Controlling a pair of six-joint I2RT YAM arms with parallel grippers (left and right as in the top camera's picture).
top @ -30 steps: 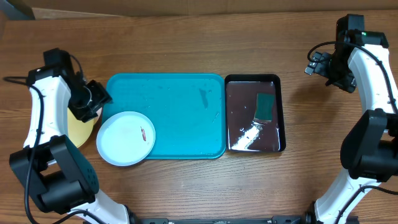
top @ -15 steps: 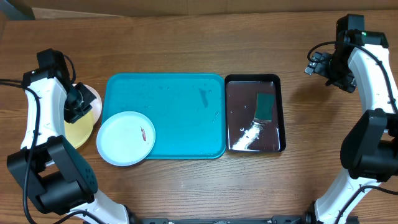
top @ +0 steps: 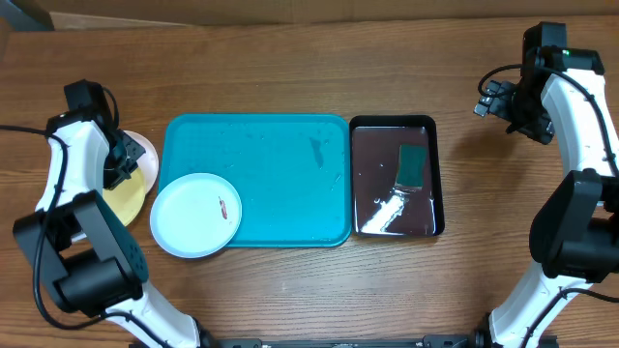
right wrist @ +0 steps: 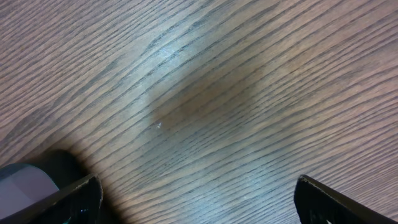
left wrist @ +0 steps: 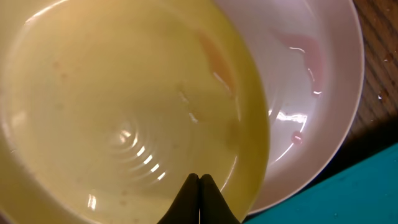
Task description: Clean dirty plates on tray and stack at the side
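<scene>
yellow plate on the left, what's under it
A pale plate lies under the yellow plate; only a crescent of it shows past the rim. The rest, and whatever lies beneath both, is covered.

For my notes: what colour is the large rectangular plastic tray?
The large rectangular plastic tray is turquoise-blue; overhead view shows it best.

Quick count: three plates, so yellow plate (top: 126, 203), white plate (top: 145, 153), pale blue plate (top: 193, 215). One tray (top: 280, 174), one black pan (top: 392, 122), one green sponge (top: 414, 164).
</scene>
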